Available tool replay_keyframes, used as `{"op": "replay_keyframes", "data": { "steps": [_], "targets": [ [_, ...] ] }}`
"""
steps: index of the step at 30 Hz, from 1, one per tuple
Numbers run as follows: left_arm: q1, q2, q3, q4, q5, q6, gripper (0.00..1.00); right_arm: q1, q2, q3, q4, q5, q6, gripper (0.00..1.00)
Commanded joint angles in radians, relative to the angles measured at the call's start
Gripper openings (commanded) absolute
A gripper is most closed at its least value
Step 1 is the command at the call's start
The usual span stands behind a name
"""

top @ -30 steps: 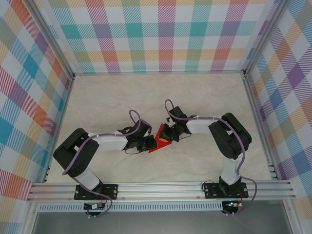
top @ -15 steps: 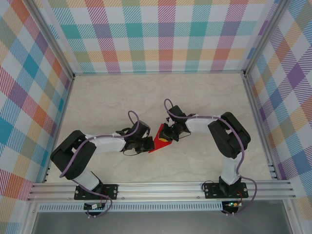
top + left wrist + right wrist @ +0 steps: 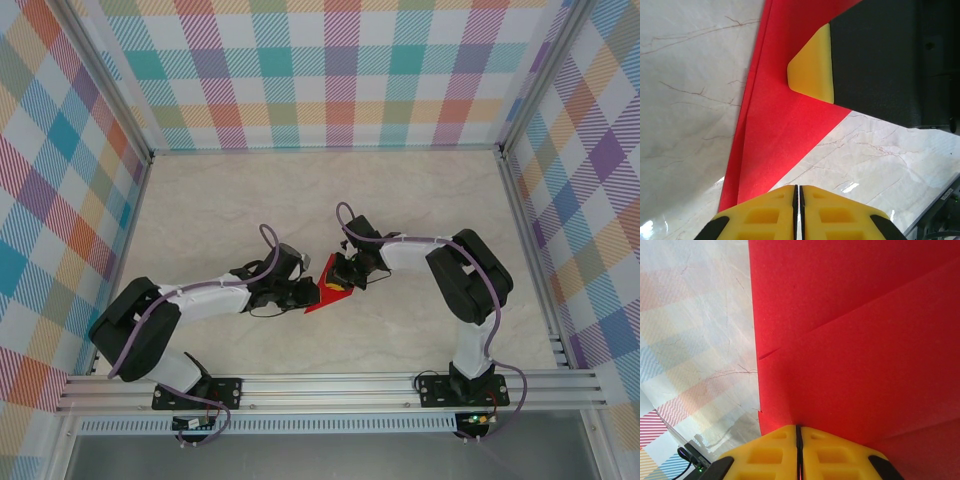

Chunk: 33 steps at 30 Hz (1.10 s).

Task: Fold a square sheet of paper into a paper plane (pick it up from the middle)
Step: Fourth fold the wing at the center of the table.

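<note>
The red paper (image 3: 323, 299) sits at the middle of the table (image 3: 420, 200), between the two wrists. It is no longer a flat square: it is a partly folded, creased wedge.

From above, its long axis runs roughly from far to near and leans a little to the left. Its narrow end reaches toward the near edge. Whether that end is a finished nose is too small to tell.

The left gripper (image 3: 304, 296) comes at the paper from the left, across its long axis. The right gripper (image 3: 339, 283) comes from the right, farther up the paper. Both are equally close to it, each at the paper itself.

In the left wrist view, the left gripper (image 3: 798, 188) has its fingers nearly together with bare table at the slit, so it is not pinching an edge. A fold line runs up and away from it, and the right gripper's yellow pad (image 3: 812, 65) rests on the paper farther along.

In the right wrist view, the right gripper (image 3: 798, 428) is closed tight on the paper (image 3: 855, 335), with a crease slanting across it.

It is not clear whether the paper is lifted off the table or lying on it.
</note>
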Motion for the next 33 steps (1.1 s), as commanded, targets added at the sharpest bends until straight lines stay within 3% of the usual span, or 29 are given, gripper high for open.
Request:
{"op": "replay_keyframes", "data": {
  "steps": [1, 14, 33],
  "targets": [
    [-0.011, 0.042, -0.005, 0.006, 0.030, -0.008, 0.12, -0.003, 0.102, -0.044, -0.127, 0.159, 0.002, 0.09],
    [-0.011, 0.078, 0.009, -0.082, -0.065, -0.006, 0.12, -0.003, 0.108, -0.043, -0.142, 0.165, 0.001, 0.09],
    [0.010, 0.051, -0.047, -0.117, -0.094, -0.013, 0.11, -0.003, 0.131, -0.028, -0.195, 0.201, -0.007, 0.09]
  ]
}}
